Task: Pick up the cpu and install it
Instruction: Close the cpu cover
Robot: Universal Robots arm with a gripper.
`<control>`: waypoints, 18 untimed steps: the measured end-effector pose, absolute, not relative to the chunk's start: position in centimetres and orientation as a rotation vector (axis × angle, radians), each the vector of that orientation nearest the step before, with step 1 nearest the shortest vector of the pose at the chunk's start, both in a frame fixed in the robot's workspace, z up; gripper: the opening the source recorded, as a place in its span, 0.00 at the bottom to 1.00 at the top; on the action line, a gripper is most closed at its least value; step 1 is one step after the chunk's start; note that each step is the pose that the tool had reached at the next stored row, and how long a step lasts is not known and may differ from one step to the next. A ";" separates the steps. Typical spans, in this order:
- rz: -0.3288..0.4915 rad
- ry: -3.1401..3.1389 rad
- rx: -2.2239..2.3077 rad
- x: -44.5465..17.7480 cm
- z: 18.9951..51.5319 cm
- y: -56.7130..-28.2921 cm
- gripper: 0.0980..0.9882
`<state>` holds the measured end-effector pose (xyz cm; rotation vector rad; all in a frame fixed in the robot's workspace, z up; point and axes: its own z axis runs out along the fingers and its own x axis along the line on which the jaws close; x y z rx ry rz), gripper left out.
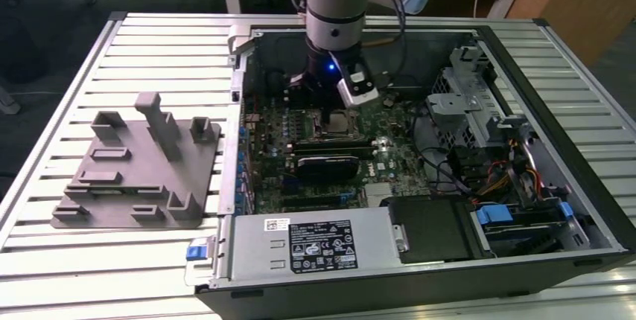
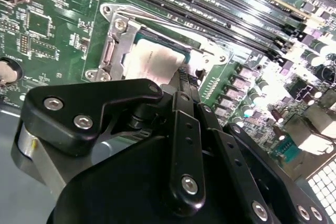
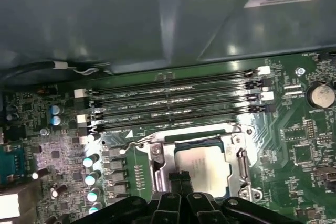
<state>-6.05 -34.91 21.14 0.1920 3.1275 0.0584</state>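
The cpu, a flat square chip with a silver-grey metal top, lies in the motherboard socket, framed by a metal bracket. It also appears in the first wrist view and in the exterior view inside the open computer case. My gripper hangs right over the socket. Its two thin black fingers are pressed together, and their tips are at the cpu's near edge. Nothing is held between them. In the exterior view the gripper points down from the arm's wrist.
Several memory slots run beside the socket. The case holds a power supply, a drive cage and loose cables. A grey plastic fixture block sits on the slatted table at the exterior view's left.
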 end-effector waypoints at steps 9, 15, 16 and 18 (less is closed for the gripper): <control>0.058 3.128 0.192 -6.5 20.6 -35.0 0.01; 0.058 3.128 0.192 -6.6 20.2 -35.0 0.01; 0.058 3.128 0.192 -6.6 20.2 -35.0 0.01; 0.058 3.128 0.192 -6.6 20.1 -35.0 0.01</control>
